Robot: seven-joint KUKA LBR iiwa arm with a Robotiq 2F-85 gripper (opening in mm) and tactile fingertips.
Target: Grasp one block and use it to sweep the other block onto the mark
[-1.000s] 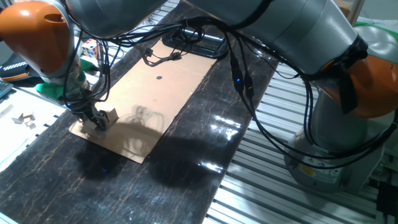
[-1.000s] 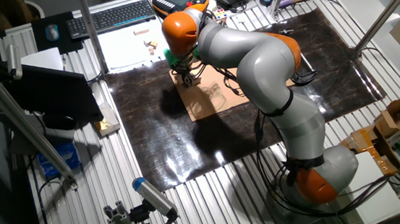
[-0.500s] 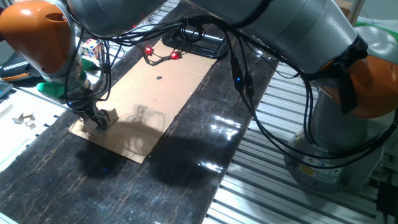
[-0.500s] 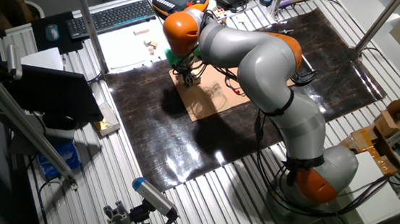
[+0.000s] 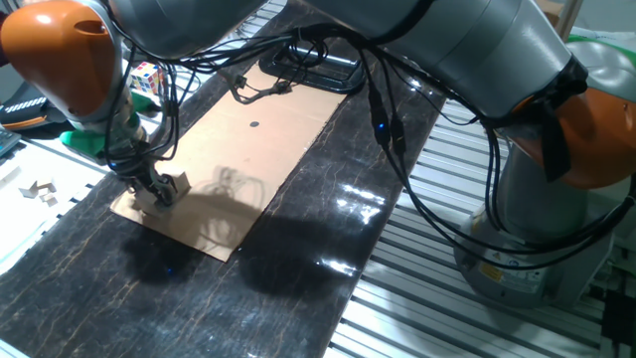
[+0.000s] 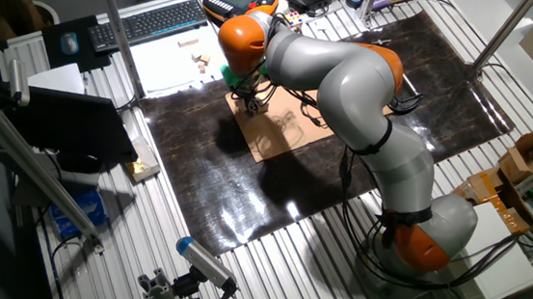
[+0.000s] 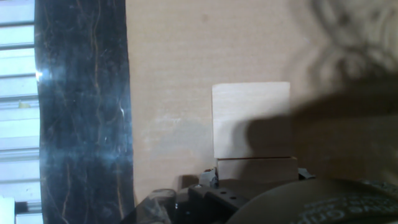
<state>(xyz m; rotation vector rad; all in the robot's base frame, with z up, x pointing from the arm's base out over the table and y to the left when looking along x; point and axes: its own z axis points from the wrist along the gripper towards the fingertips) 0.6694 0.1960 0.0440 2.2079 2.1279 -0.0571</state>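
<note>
Little has changed over the last second: gripper (image 5: 151,192) stays low at the near-left corner of the cardboard (image 5: 238,149), fingers apparently pinching a block (image 7: 251,119), second block just ahead of it, mark (image 5: 254,125) well apart, so sweeping hasn't begun.

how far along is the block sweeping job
Done: the two-finger gripper is down at the tan cardboard sheet's near corner, beside a pale wooden block. In hand: the grasp, with the fingers closed on a block. Left: the whole sweep; the tiny black dot mark sits far up the sheet with no block near it.
</note>
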